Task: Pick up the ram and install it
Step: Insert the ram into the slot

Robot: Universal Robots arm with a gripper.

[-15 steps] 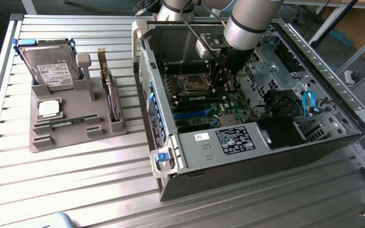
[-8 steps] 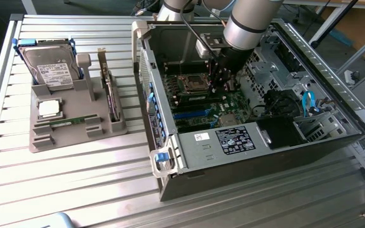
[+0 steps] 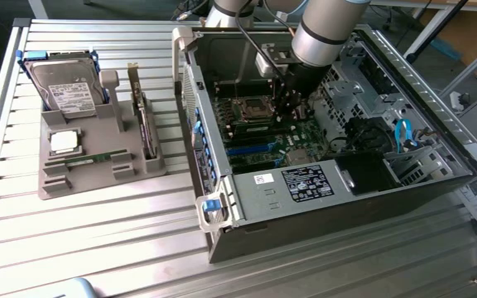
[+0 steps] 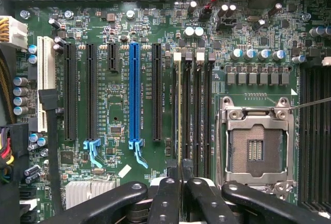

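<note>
The slatted metal surface carries everything you see. On it, toward the exterior view's right, lies the open computer case, with the robot arm reaching down into it. Inside, the green motherboard faces you, its blue slot set among long black ones and the processor socket standing open. Toward the exterior view's left sits the grey tray, holding a hard drive and a second memory stick standing on its edge. Note the fingers: they stand narrow, pinched on the ram. You see the ram edge-on and upright, lined up along the outermost of the memory slots, on the side away from the socket. Whether it is seated in that slot you cannot tell.
</note>
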